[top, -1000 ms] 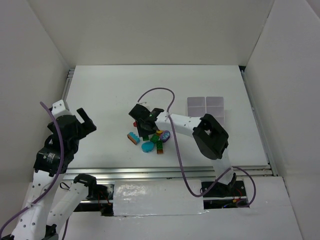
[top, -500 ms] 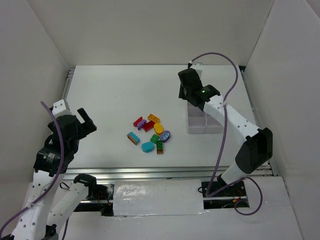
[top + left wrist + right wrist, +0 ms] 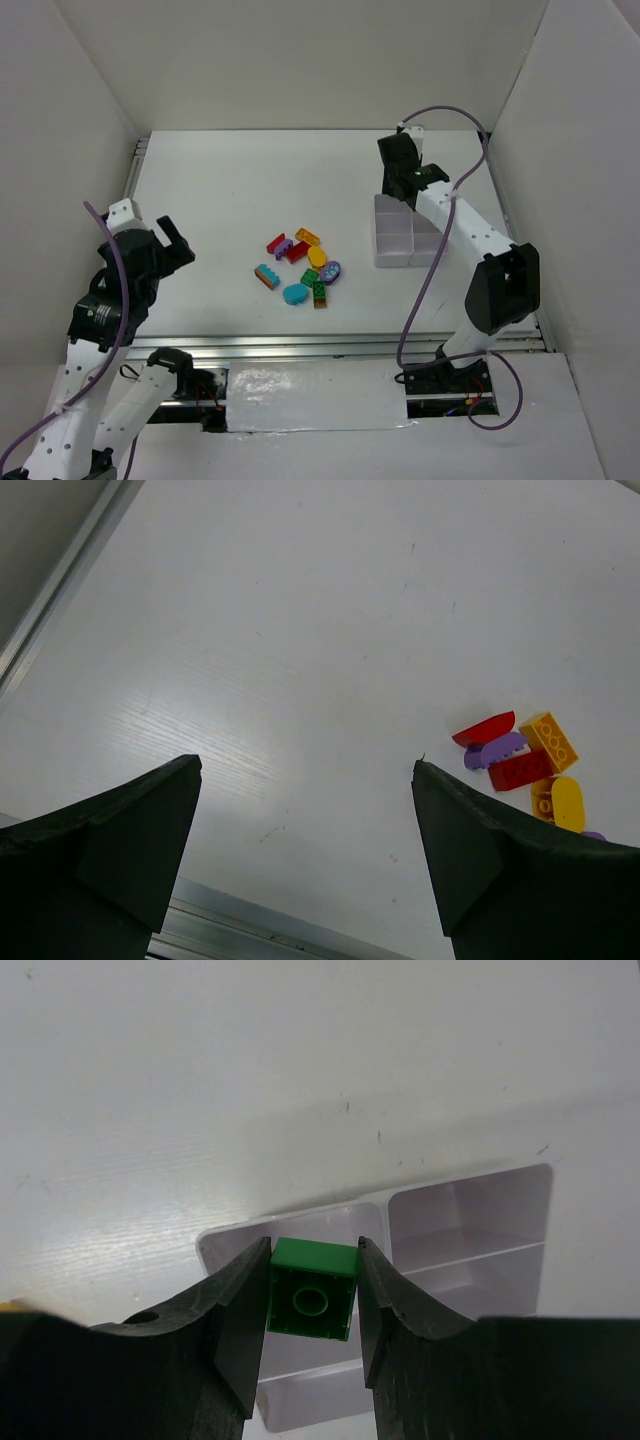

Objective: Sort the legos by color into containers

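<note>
Sorting looks barely begun to us: our right gripper (image 3: 313, 1265) clamps a green brick (image 3: 310, 1305) over the tray (image 3: 392, 258), its visible compartments seemingly empty, while the other legos (image 3: 303, 264) lie well left of the tray and our left gripper (image 3: 305, 770) gapes empty.

White table (image 3: 220, 190), brick cluster (image 3: 309, 275), compartment tray (image 3: 393, 256)

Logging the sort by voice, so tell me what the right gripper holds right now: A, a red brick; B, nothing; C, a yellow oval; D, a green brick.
D: the right wrist view shows the right gripper shut on a green brick, over the white tray.
</note>
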`<move>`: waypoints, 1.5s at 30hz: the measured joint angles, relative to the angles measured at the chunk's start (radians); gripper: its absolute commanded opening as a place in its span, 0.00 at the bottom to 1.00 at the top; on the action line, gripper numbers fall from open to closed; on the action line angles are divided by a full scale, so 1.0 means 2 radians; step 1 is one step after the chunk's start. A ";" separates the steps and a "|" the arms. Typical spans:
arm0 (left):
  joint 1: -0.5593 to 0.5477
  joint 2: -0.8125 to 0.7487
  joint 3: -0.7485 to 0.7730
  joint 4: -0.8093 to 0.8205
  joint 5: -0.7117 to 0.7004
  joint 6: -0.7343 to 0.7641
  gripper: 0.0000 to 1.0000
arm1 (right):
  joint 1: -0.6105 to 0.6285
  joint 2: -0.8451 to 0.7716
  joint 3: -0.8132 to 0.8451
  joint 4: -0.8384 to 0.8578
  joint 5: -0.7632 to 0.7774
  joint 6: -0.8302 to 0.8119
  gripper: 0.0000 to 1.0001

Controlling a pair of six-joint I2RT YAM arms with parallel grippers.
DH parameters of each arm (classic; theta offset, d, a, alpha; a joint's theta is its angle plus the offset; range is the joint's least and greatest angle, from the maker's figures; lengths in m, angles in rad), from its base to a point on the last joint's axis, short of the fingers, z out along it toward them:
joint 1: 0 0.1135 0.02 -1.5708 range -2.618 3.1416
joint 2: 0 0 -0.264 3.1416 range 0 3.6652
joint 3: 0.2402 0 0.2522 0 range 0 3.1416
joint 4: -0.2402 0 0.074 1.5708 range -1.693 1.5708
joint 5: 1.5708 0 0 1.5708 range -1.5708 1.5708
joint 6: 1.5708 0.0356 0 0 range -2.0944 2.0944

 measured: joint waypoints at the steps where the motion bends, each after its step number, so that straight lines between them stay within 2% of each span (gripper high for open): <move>1: 0.000 0.000 0.000 0.000 0.000 0.000 1.00 | 0.000 0.000 -0.006 0.004 -0.002 -0.002 0.03; 7: 0.000 0.005 0.000 0.001 0.003 0.001 0.99 | -0.002 0.002 -0.034 0.011 -0.014 -0.007 0.07; 10: 0.000 0.006 -0.001 0.003 0.005 0.001 1.00 | -0.003 0.004 -0.034 0.020 -0.017 -0.007 0.14; 17: 0.000 0.006 -0.002 0.008 0.008 0.001 0.99 | -0.004 0.006 -0.038 0.033 -0.019 -0.007 0.16; 23: 0.000 0.006 -0.002 0.011 0.009 0.001 0.99 | -0.006 0.009 -0.040 0.036 -0.019 -0.007 0.25; 25: 0.000 0.006 -0.002 0.011 0.009 0.001 0.99 | -0.006 0.009 -0.042 0.038 -0.019 -0.007 0.32; 32: 0.000 0.006 -0.002 0.011 0.010 0.001 1.00 | -0.006 0.015 -0.046 0.040 -0.019 -0.006 0.37; 33: 0.000 0.006 -0.002 0.011 0.010 0.001 1.00 | -0.006 0.015 -0.046 0.040 -0.020 -0.005 0.39; 34: 0.000 0.006 -0.002 0.011 0.011 0.001 0.99 | -0.006 0.016 -0.046 0.040 -0.020 -0.005 0.47; 37: 0.000 0.006 -0.002 0.011 0.013 0.002 0.99 | -0.006 0.016 -0.046 0.040 -0.020 -0.004 0.54; 45: 0.000 0.006 -0.002 0.011 0.013 0.002 0.99 | -0.006 0.016 -0.046 0.040 -0.021 -0.003 0.58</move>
